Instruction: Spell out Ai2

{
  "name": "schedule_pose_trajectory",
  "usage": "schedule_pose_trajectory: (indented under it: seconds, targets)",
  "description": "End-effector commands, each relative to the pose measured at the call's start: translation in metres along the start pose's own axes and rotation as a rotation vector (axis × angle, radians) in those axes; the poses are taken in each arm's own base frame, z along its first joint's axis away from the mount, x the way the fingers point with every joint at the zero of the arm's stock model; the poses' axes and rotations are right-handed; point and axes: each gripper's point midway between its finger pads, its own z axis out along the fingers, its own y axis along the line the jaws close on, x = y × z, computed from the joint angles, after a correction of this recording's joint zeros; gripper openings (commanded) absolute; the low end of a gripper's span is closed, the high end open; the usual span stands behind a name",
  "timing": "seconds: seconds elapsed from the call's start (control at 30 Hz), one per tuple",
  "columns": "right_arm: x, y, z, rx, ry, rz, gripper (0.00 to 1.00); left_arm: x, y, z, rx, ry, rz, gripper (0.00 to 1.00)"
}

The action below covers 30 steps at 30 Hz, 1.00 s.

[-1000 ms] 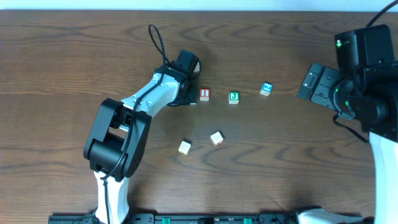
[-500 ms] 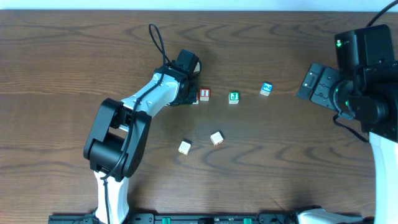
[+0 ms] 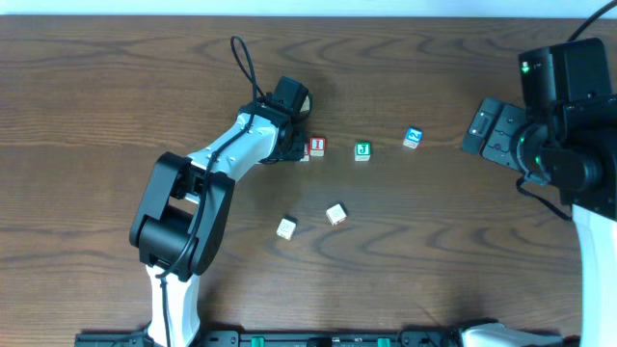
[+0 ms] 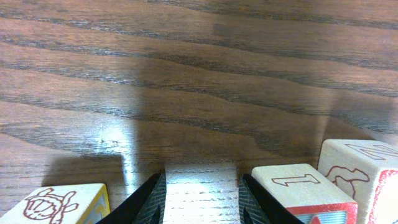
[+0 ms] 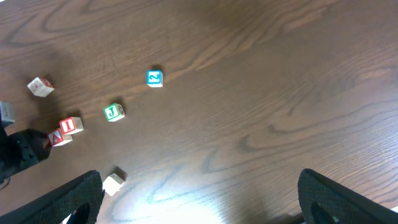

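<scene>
A and I side by side; the 2 not yet in line.
The fingers of the left hand (image 4: 201, 196) are next to the A cube (image 5: 57, 138), just beside the I cube (image 5: 71, 124) on the tabletop (image 5: 280, 93); they do not pinch it. The 2 cube (image 5: 154, 78) lies well to the right, past the green J cube (image 5: 113, 112), nearer the right hand (image 5: 199, 186), which hangs wide open and empty.
</scene>
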Motion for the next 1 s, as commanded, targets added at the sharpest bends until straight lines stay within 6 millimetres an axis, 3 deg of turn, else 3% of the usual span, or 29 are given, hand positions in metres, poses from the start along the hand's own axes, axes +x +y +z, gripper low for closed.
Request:
schedule_pose_trajectory:
  seconds: [0.0,0.37,0.5,0.63,0.77,0.97]
  targets:
    - [-0.002,-0.005,-0.001,0.020,-0.011,-0.006,0.99,0.003,0.008,0.008,-0.040,0.007,0.000,0.41]
    - [-0.002,-0.005,-0.001,0.020,-0.011,-0.006,0.99,0.002,0.014,0.006,-0.071,-0.001,0.004,0.43]
    - [-0.002,-0.005,-0.001,0.020,-0.011,-0.006,0.99,0.009,0.026,-0.013,-0.101,0.036,-0.004,0.44]
    - [-0.002,-0.005,-0.001,0.020,-0.011,-0.006,0.99,0.032,0.026,-0.031,-0.081,0.129,-0.004,0.44]
    - [-0.002,-0.005,-0.001,0.020,-0.011,-0.006,0.99,0.051,0.011,-0.034,0.004,0.220,-0.005,0.44]
    - [-0.002,-0.005,-0.001,0.020,-0.011,-0.006,0.99,0.053,-0.017,-0.035,0.143,0.237,0.015,0.47]
